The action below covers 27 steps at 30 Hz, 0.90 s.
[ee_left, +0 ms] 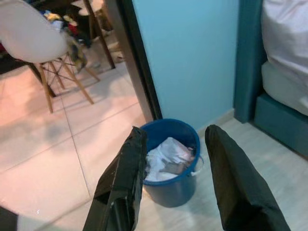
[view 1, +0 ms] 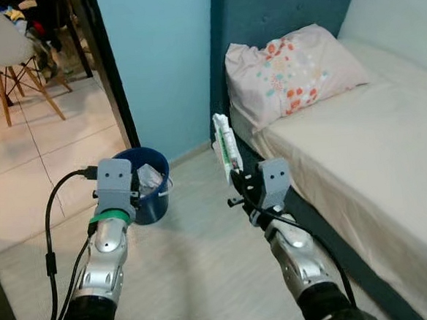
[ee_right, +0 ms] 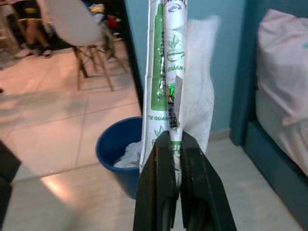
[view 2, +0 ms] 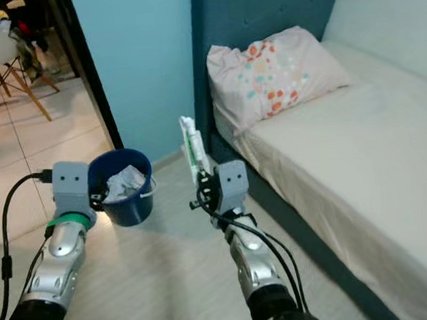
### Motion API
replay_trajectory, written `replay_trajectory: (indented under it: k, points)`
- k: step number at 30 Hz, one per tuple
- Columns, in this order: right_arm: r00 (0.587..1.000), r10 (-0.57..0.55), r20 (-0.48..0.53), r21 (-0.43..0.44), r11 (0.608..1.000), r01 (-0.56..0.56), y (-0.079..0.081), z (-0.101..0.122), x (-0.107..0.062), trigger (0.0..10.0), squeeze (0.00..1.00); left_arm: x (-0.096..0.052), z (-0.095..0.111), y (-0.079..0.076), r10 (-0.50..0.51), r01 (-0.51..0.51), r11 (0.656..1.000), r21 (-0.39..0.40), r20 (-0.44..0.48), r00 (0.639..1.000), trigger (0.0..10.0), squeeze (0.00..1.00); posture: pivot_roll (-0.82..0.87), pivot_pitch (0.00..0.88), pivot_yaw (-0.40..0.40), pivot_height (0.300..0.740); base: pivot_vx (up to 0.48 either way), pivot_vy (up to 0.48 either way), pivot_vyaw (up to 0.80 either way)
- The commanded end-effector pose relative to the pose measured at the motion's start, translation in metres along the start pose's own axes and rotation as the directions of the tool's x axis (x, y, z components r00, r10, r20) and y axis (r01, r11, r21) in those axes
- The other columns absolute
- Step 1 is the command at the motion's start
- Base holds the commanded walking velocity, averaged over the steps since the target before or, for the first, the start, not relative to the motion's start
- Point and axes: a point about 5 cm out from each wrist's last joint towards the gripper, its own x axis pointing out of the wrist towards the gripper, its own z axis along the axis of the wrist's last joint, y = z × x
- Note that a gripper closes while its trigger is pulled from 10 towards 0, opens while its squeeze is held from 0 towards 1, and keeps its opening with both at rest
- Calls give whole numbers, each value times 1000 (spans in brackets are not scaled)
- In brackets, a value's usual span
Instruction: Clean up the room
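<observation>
The bed (view 1: 390, 169) fills the robot's right side, its pale sheet bare and a spotted pillow (view 1: 295, 70) lying against the dark blue headboard (view 1: 283, 8). Beside the headboard stands a light blue wall (view 1: 159, 61), and past the door frame a white chair (view 1: 0, 43) sits on the tiled floor. At the foot of that wall, on the pale floor (view 1: 199, 263), stands the blue bucket (view 1: 151, 190), already holding crumpled white waste.

The right pincer (view 1: 237, 179) is clamped on a white and green wrapper (view 1: 226, 148), which stands upright above the fingers, between bed edge and bucket. The grip is low on the wrapper, so most of it rises unsupported.

The left pincer (ee_left: 173, 159) is spread wide and empty, hovering well short of the bucket.

The likely trouble is the drop. The wrapper looks light and floppy; released from the side or too high, it may drift or catch the rim and land on the floor. The raised left arm also crowds the path to the bucket, so the two arms could brush.
</observation>
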Motion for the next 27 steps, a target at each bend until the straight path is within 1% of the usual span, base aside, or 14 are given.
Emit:
replay_trajectory:
  k: [1,11,13,27]
  points:
    - [1000,8,-14,7,1000,-8,3,-4,-2,10000,0,-1,-4,1,5,-4,1000,6,-16,1000,10000,0,-6,0,44,735,0,0,694]
    - [1000,15,-5,11,1000,-15,5,-3,-1,10000,0,1,1,-3,-15,14,999,29,10,1000,10000,0,-5,0,52,735,27,0,692]
    - [1000,10,9,18,1000,-10,5,-2,-1,10000,0,1,2,-5,-25,24,999,39,19,1000,10000,0,-7,0,53,735,469,0,578]
    - [1000,-20,22,44,999,19,3,-2,-3,10000,0,2,4,-9,-45,43,998,43,28,999,10000,0,-16,0,60,735,468,0,0]
